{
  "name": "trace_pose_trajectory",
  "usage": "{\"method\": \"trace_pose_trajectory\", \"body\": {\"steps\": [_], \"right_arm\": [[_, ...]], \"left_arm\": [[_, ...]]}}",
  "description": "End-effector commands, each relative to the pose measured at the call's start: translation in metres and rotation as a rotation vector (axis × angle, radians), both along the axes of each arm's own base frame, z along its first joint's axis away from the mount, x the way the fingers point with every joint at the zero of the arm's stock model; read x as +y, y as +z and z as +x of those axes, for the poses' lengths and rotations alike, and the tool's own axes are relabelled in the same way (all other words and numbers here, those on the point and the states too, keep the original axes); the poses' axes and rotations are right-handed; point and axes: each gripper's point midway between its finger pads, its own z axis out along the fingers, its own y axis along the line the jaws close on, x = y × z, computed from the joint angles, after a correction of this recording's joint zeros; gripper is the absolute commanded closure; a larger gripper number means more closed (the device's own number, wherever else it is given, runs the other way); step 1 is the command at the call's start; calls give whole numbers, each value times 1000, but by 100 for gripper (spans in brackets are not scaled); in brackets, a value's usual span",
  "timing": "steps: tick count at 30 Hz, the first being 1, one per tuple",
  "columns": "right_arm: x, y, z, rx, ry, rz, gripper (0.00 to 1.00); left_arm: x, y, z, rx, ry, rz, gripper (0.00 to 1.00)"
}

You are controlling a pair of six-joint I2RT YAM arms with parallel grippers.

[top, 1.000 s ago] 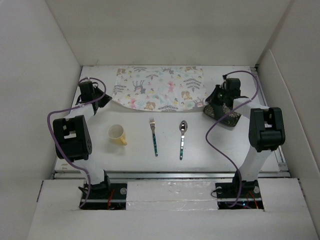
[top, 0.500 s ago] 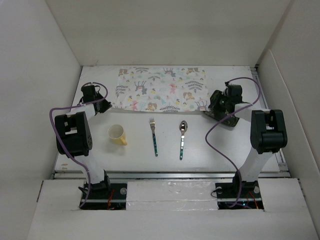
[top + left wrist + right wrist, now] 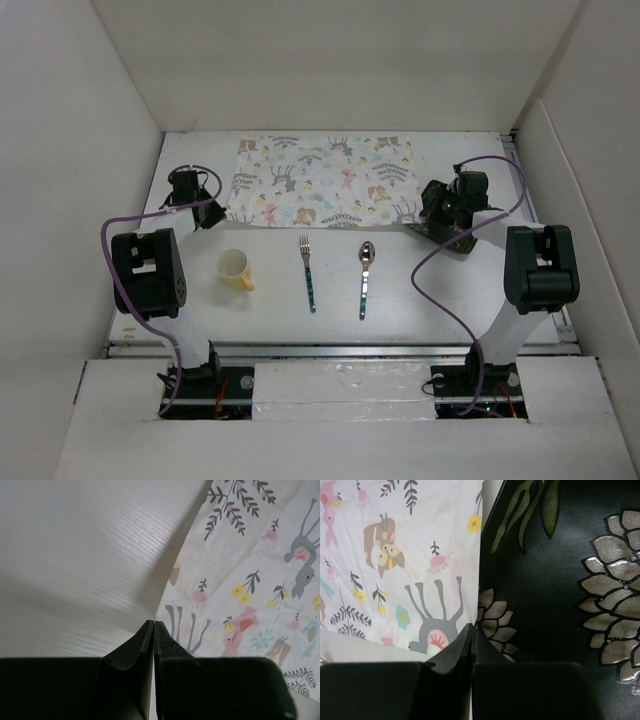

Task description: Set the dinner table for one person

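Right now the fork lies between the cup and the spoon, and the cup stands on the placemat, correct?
Not quite. The fork does lie between the cup and the spoon, but the cup stands on the bare table, nearer the arms than the placemat. The top view shows it.

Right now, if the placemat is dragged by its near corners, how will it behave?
Probably floppy: the placemat curves up off the table at its edge, casting a shadow. Likely light, since it looks thin, so it may wrinkle.
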Motion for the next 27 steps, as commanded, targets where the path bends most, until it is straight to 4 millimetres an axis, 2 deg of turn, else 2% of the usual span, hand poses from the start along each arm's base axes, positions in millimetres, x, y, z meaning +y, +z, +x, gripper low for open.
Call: {"method": "trace_pose_trajectory", "body": {"steps": [1, 4, 6, 7, 10, 11, 12, 13, 14, 15, 16, 17, 18, 19, 20, 22, 23, 24, 25, 26, 27], "right_arm": [[-3, 14, 9, -59, -2, -31, 100], [-5, 15, 7, -60, -14, -37, 100], [-7, 18, 6, -64, -22, -43, 94], [-7, 18, 5, -64, -23, -44, 91], [-9, 23, 2, -72, -35, -45, 72], [-10, 23, -1, -69, -40, -51, 65], [-12, 33, -1, -92, -53, -55, 64], [-14, 39, -3, -103, -61, -60, 63], [-14, 43, -4, -109, -67, -60, 63], [-17, 48, -6, -113, -78, -68, 63], [-18, 64, -8, -147, -86, -68, 62], [-18, 71, -9, -157, -95, -66, 62], [-25, 74, -13, -161, -117, -71, 61], [-30, 91, -16, -199, -138, -71, 61], [-32, 99, -20, -214, -158, -66, 61], [-51, 104, -31, -228, -233, -83, 59], [-58, 122, -38, -276, -278, -75, 62], [-70, 126, -43, -294, -333, -81, 73], [-77, 111, -56, -270, -365, -78, 87], [-96, 124, -62, -320, -433, -56, 100], [-101, 122, -68, -324, -437, -36, 100]], "left_arm": [[4, 16, -10, -18, 7, 50, 100], [2, 17, -13, -14, 4, 40, 100], [2, 18, -13, -14, 7, 39, 100], [2, 19, -14, -14, 10, 39, 100], [1, 29, -12, -32, 10, 32, 100], [0, 37, -10, -54, 10, 29, 96], [-1, 44, -9, -74, 9, 24, 89], [-1, 51, -8, -93, 8, 20, 86], [-2, 65, -7, -130, 5, 21, 75], [-3, 74, -6, -151, 2, 19, 72], [-5, 83, -5, -175, -7, 13, 68], [-6, 97, -6, -212, -10, 14, 63], [-7, 106, -5, -238, -9, 4, 63], [-10, 111, -6, -254, -17, -7, 62], [-13, 128, -10, -299, -25, -17, 62], [-26, 151, -12, -376, -76, -66, 62], [-33, 173, -17, -441, -101, -82, 66], [-49, 186, -24, -494, -169, -121, 70], [-63, 199, -29, -532, -210, -141, 73], [-75, 222, -40, -596, -248, -138, 90], [-87, 230, -48, -618, -283, -138, 96]]}}
